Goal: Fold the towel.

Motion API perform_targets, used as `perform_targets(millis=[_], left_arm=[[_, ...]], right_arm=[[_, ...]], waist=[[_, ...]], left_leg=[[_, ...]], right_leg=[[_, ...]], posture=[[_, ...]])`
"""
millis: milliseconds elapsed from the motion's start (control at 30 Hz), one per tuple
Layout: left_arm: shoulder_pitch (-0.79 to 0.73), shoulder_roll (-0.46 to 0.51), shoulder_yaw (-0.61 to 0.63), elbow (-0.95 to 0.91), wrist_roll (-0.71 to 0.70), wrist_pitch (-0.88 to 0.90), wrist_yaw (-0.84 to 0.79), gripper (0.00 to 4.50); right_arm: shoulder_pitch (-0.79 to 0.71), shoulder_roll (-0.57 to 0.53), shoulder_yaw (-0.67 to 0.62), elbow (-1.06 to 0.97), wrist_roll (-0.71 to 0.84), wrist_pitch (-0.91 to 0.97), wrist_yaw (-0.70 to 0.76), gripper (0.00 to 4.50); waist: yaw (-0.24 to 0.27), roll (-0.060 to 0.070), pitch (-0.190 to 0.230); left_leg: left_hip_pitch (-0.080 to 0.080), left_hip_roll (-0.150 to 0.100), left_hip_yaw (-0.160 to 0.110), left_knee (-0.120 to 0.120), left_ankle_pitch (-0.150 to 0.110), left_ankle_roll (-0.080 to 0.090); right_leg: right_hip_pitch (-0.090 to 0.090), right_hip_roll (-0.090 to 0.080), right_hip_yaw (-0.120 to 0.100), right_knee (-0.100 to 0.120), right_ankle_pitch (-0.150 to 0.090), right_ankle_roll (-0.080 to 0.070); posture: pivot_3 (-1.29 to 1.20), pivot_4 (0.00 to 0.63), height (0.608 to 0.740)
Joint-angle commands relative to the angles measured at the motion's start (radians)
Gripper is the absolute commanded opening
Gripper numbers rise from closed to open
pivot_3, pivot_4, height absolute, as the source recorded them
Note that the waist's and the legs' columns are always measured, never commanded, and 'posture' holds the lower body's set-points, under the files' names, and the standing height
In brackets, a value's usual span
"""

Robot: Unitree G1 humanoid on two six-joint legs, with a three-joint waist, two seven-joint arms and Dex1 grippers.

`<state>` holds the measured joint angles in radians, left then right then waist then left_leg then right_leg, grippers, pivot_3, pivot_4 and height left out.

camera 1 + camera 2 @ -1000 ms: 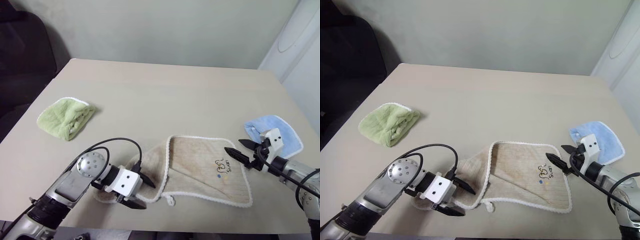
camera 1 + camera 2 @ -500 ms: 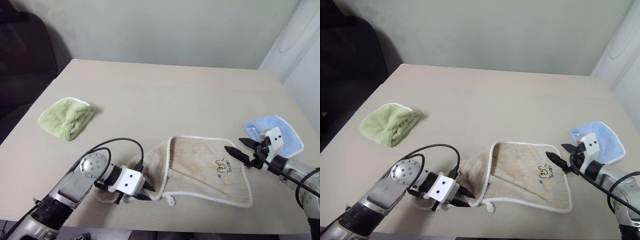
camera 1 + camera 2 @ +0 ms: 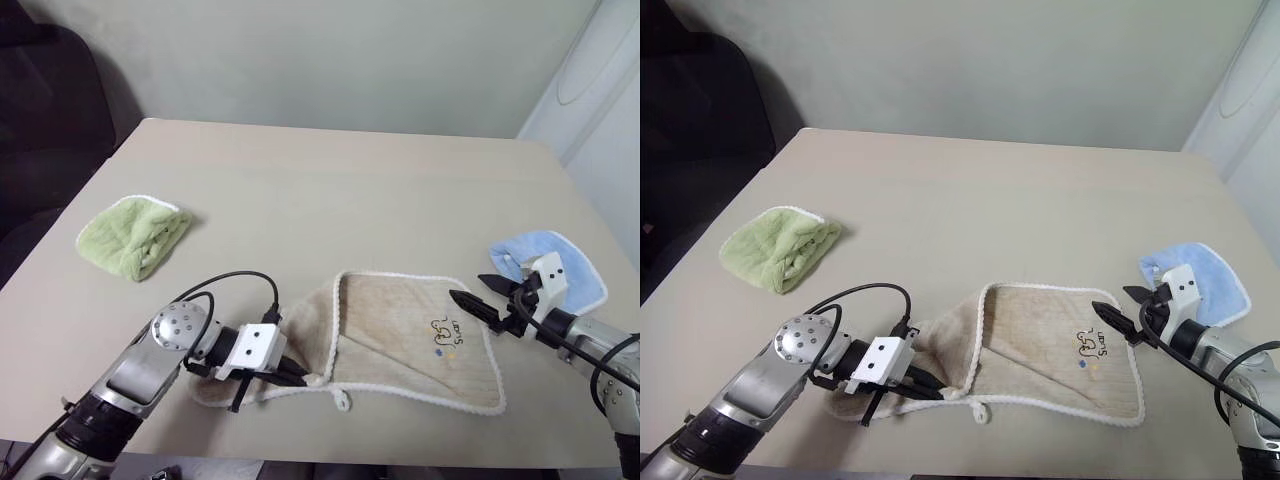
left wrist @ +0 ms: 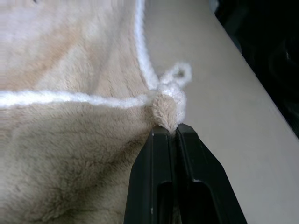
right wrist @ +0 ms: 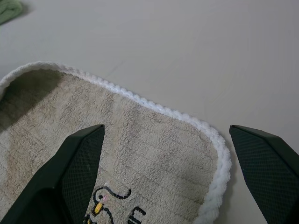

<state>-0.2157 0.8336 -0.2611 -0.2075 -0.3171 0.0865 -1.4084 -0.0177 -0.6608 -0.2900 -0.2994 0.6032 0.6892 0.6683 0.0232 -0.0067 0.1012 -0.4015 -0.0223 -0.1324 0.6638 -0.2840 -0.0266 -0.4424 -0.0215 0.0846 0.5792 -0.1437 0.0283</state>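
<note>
The towel [image 3: 400, 340] lay at the table's [image 3: 330, 190] six o'clock edge. Our left gripper [image 4: 172, 135] had clamped its corner by the loop [image 4: 180, 72]; our right gripper [image 3: 480, 298], at three o'clock, gaped empty. We feared that thin pinch slipping once lifted.

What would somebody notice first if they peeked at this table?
Probably the big beige terry towel with white corded edging, lying half folded at the table's near edge, with the left gripper pinching its corner beside the little white loop. The right gripper hangs open over the towel's other end, and a crumpled light green cloth sits far left.
</note>
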Motion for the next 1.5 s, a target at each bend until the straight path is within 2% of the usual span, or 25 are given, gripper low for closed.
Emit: perform_targets(millis=[33,200,367,500,600,767,1133,1233,1500], left_arm=[[-0.013,-0.006,0.064,-0.048,-0.086,0.089,0.027,0.05],[-0.003,-0.005,0.099,-0.057,-0.117,0.127,0.044,0.05],[-0.068,-0.031,0.201,0.032,-0.161,0.177,0.114,0.05],[-0.166,-0.081,0.327,0.132,-0.250,0.274,0.221,0.05],[-0.191,-0.117,0.369,0.162,-0.282,0.321,0.271,0.05],[-0.182,-0.149,0.387,0.175,-0.285,0.342,0.306,0.05],[-0.126,-0.128,0.416,0.193,-0.272,0.335,0.305,0.05],[-0.119,-0.130,0.415,0.195,-0.265,0.328,0.305,0.00],[-0.113,-0.134,0.419,0.191,-0.262,0.322,0.314,0.00]], right_arm=[[-0.017,-0.007,0.003,-0.009,-0.003,-0.014,0.009,4.50],[-0.034,-0.005,0.031,0.006,-0.014,-0.018,0.008,4.50],[-0.066,-0.011,0.077,0.053,-0.056,-0.033,0.012,4.50],[-0.139,-0.014,0.118,0.199,-0.143,-0.064,-0.015,4.50],[-0.189,-0.009,0.126,0.287,-0.184,-0.087,-0.021,4.50],[-0.225,-0.008,0.141,0.354,-0.218,-0.112,0.000,4.50],[-0.196,0.009,0.163,0.288,-0.202,-0.099,0.062,4.50],[-0.201,0.012,0.178,0.305,-0.224,-0.106,0.054,3.89],[-0.200,0.009,0.180,0.329,-0.247,-0.116,0.058,1.03]], waist=[[0.000,0.000,0.000],[0.000,0.000,0.000],[0.001,0.000,0.000],[0.001,0.000,0.000],[0.001,0.000,0.000],[0.002,0.000,0.000],[0.002,-0.001,0.001],[0.002,-0.001,0.001],[0.002,-0.001,0.001]], left_leg=[[0.000,0.000,0.000,0.000,0.000,0.000],[0.000,0.000,0.000,0.000,0.000,0.000],[0.001,0.000,0.000,0.000,0.001,0.000],[0.000,0.000,0.000,0.001,0.002,0.001],[0.001,0.000,0.001,0.001,0.003,0.002],[0.002,0.000,0.001,0.000,0.006,0.007],[0.001,0.000,0.001,0.000,0.005,0.003],[0.001,0.000,0.001,0.000,0.005,0.003],[0.002,0.000,0.001,0.000,0.005,0.003]], right_leg=[[0.000,0.000,0.000,0.000,0.000,0.000],[0.000,0.000,0.000,0.000,0.000,0.000],[0.000,0.000,0.000,0.000,0.000,0.000],[0.001,0.000,0.000,0.001,0.001,0.000],[0.001,-0.001,0.000,0.001,0.003,0.002],[0.001,-0.001,-0.001,0.000,0.006,0.007],[0.002,-0.001,-0.001,-0.001,0.007,0.007],[0.002,-0.001,-0.001,-0.001,0.007,0.007],[0.002,-0.001,-0.001,-0.001,0.007,0.007]], posture=[[0.00,0.150,0.740],[0.00,0.150,0.740],[0.00,0.150,0.740],[0.00,0.150,0.740],[0.00,0.150,0.740],[0.00,0.150,0.740],[0.00,0.150,0.740],[0.00,0.150,0.740],[0.00,0.150,0.740]])
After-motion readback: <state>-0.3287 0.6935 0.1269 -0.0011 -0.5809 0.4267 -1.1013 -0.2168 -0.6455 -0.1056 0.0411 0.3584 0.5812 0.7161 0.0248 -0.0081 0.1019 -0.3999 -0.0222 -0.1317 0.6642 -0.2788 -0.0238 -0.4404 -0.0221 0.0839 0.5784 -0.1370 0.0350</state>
